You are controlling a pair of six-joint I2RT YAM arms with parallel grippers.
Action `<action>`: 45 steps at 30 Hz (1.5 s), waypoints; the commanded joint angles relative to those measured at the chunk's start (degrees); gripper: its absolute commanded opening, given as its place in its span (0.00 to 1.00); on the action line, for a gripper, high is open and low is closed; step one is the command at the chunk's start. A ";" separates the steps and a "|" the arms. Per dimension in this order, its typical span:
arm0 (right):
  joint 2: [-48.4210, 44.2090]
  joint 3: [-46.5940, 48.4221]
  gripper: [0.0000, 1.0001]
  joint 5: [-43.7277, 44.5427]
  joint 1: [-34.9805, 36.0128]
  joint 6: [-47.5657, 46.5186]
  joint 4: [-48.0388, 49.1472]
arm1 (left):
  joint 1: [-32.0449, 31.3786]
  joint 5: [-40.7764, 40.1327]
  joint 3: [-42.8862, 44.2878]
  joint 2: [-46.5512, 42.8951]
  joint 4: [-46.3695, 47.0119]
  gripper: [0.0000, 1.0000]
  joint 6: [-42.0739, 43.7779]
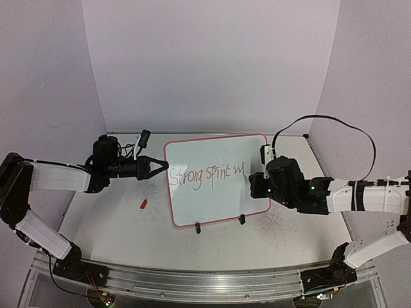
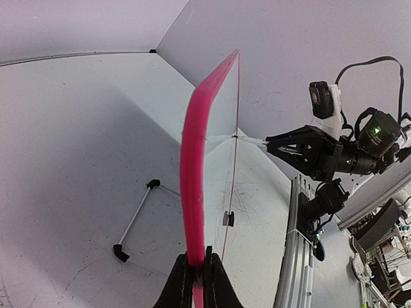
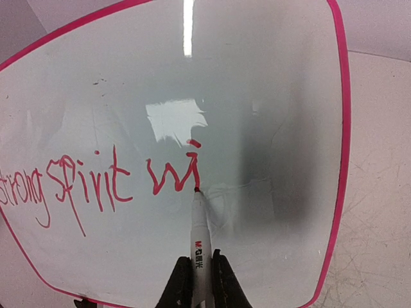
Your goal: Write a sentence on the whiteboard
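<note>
Resting left of whiteboard (image 1: 215, 200): small red piece (image 1: 143, 205); marker (image 3: 200, 236) touches board.

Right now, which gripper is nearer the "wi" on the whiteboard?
Right. The right gripper holds the marker, whose tip touches the "wi". The left gripper clamps the left edge of the whiteboard, across the board from it.

The sentence (image 3: 96, 183) starts beyond the right wrist view's left edge.
</note>
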 commanded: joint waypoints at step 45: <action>-0.53 2.37 0.00 0.52 -2.93 -3.47 0.56 | -1.27 -0.15 1.69 0.28 -2.72 0.00 2.55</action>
